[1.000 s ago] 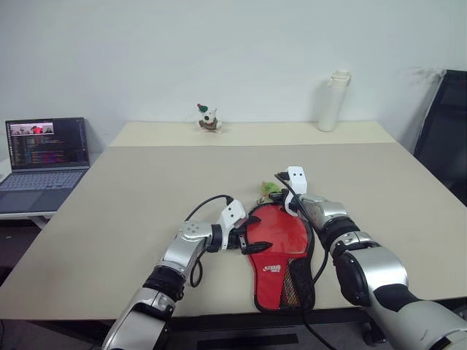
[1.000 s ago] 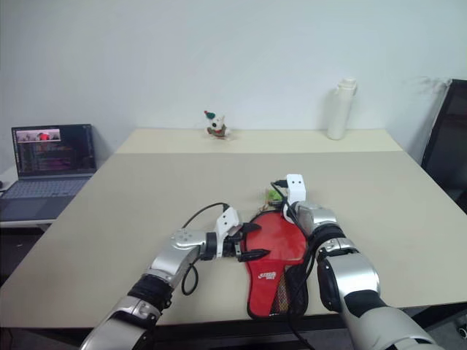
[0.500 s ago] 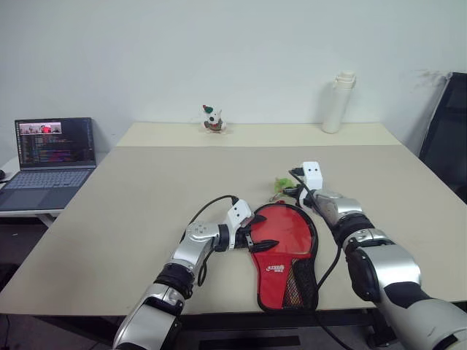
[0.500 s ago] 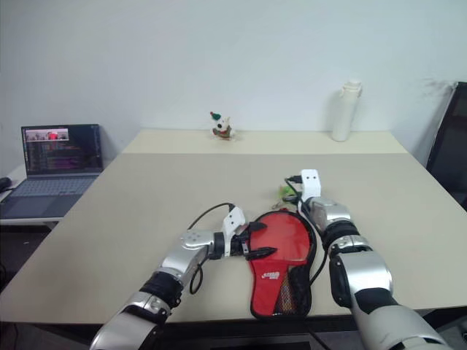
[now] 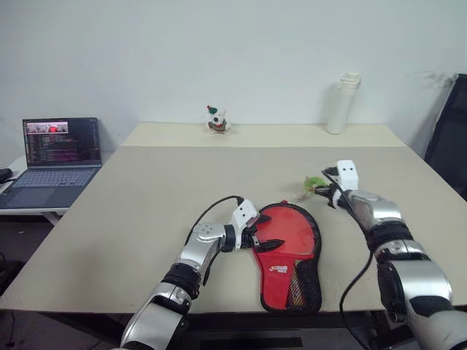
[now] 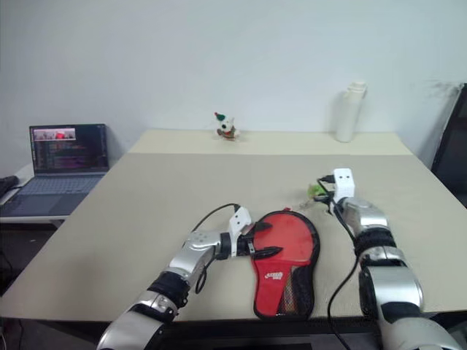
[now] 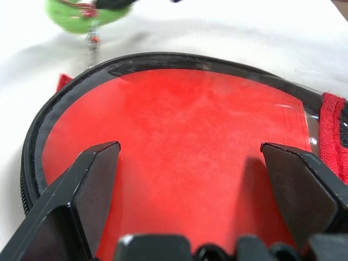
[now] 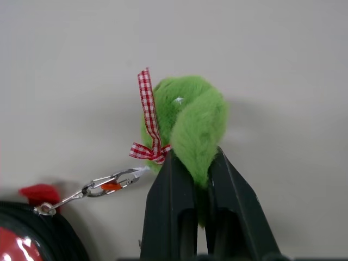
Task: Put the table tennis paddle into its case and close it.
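Red fabric of the case (image 5: 290,248) lies flat on the table (image 5: 146,189) in front of me, round end away from me and narrow handle end toward the near edge, the paddle apparently inside. My left gripper (image 5: 265,240) sits at its left rim, fingers spread wide over the round part. My right gripper (image 8: 194,163), clamped on the green fluffy charm (image 8: 190,125) clipped to the zip pull, is beyond the case's far right, so the zip line runs from there.

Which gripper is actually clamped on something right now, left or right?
The right gripper: its black fingers are shut on the fuzzy green plush charm clipped to the red zip case. The left gripper stands open over the case's red face.
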Motion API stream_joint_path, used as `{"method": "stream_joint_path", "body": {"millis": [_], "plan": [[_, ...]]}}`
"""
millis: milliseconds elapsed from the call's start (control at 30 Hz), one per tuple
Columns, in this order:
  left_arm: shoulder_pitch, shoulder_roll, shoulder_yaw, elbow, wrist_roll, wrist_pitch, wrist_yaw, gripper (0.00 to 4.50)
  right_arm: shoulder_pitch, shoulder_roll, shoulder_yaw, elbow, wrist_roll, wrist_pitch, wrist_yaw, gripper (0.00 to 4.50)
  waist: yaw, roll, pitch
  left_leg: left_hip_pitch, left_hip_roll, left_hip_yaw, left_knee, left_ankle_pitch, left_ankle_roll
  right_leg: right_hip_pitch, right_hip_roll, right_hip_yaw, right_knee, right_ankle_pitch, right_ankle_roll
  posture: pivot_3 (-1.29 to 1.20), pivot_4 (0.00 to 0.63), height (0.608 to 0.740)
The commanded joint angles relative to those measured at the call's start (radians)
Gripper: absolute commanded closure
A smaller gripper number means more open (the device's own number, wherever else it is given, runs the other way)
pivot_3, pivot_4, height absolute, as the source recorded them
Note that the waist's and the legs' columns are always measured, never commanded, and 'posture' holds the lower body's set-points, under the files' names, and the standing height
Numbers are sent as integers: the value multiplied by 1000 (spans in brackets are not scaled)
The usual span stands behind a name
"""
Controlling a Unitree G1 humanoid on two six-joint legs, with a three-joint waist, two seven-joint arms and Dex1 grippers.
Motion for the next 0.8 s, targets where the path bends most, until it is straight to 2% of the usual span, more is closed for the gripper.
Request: {"method": "stream_joint_path", "body": {"millis": [33,133,167,333,467,600,800], "plan": [[15,-18,-21,80,42,23,4,0,89,-80,-15,-279,28,129,35,4481,2,2,-1,0,0,0,0,0,0,0,0,0,0,0,0,0,150,740],[-12,-35,-16,117,46,12,12,0,299,-168,-20,-638,85,307,116,4481,17,5,-3,-1,-1,-2,0,0,0,1,0,-2,-1,-1,2,0,150,740],[-18,-39,-14,127,48,8,14,0,354,-187,-26,-728,107,360,129,4481,17,6,-4,-1,-1,-2,0,0,0,1,0,-2,-1,-4,6,0,150,740],[-57,-61,-7,180,52,-13,16,0,595,-276,-78,-1092,227,558,180,4481,18,8,-5,2,-1,-2,1,0,0,3,0,-2,-1,-5,7,0,150,740],[-81,-76,-2,219,62,-32,13,0,732,-321,-120,-1268,305,651,205,4481,22,8,-6,3,-1,-2,2,0,0,6,0,-3,-2,-5,7,0,150,740],[-108,-103,0,255,76,-50,15,0,953,-364,-224,-1491,435,756,270,4481,30,7,-7,3,-4,-5,2,0,0,7,-2,-5,-3,-6,8,0,150,740],[-126,-117,3,290,92,-69,8,0,1169,-425,-307,-1603,511,750,346,4481,27,6,-7,2,-9,-12,3,0,0,9,-7,-6,-4,-8,10,0,150,740]]}}
